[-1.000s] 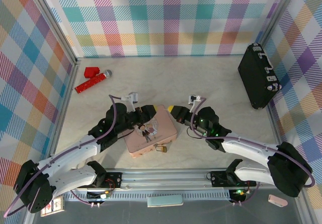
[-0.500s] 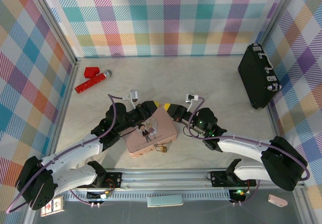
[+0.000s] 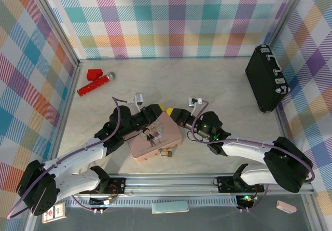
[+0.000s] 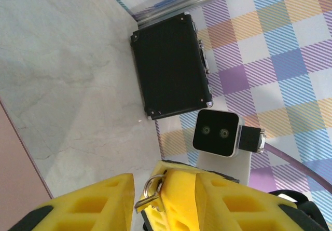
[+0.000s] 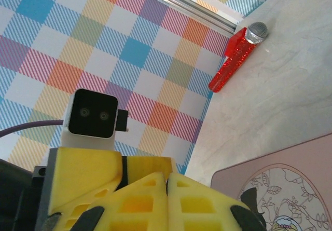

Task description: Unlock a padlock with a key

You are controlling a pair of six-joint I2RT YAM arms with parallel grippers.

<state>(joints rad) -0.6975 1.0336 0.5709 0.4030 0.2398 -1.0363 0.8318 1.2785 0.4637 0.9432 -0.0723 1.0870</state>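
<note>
The brass padlock (image 3: 166,153) lies at the near edge of the pink tin (image 3: 155,132), apart from both grippers. Above the tin's far corner the two grippers meet. My right gripper (image 3: 173,111) (image 5: 167,181) is shut. In the left wrist view its yellow fingertips (image 4: 181,189) pinch the key (image 4: 149,192), a thin metal piece with a small silver ring that sticks out at the side. My left gripper (image 3: 157,110) (image 4: 163,192) is open, with one finger on each side of the right gripper's tips and the key.
A black case (image 3: 265,78) (image 4: 168,67) leans at the right wall. A red glitter toy microphone (image 3: 96,83) (image 5: 236,59) and a red block (image 3: 94,74) lie at the far left. Plaid walls close in three sides.
My right gripper has moved left and slightly away, closing the gap until its tips sit between the left gripper's fingers. The left gripper has shifted a little. The padlock and tin have stayed still.
</note>
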